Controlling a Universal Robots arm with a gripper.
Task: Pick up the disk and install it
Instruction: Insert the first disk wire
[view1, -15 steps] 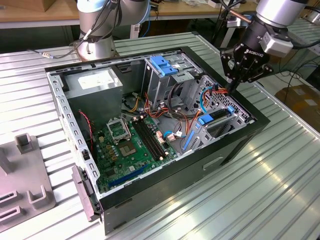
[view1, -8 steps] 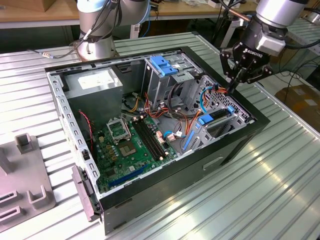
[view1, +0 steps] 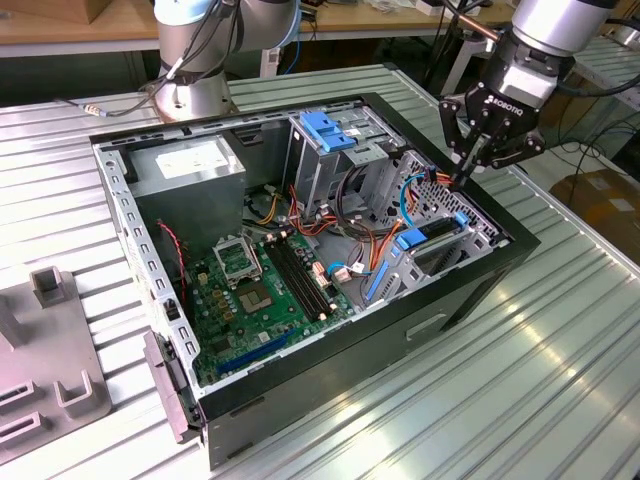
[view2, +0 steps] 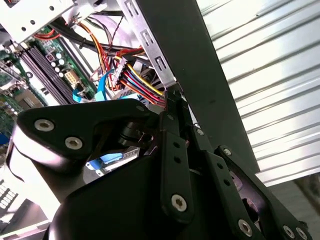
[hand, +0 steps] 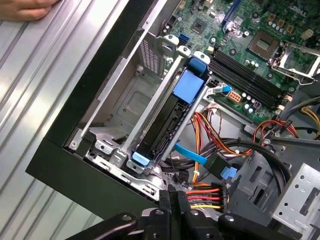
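Records hand (view1: 464, 176) nearly closed, pinching coloured wires (hand: 204, 197) by case (view1: 480, 292) wall on the exterior view's right. Records blue-framed disk (hand: 166, 114) seated on edge in bay (hand: 128, 102) nearby.

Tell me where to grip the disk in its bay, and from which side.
Likely the large blue tab at the end of the disk. The disk stands on edge between metal rails, so its flat faces are walled in and its narrow edge is exposed. Come straight in through the open side of the case, pinching across the tab.
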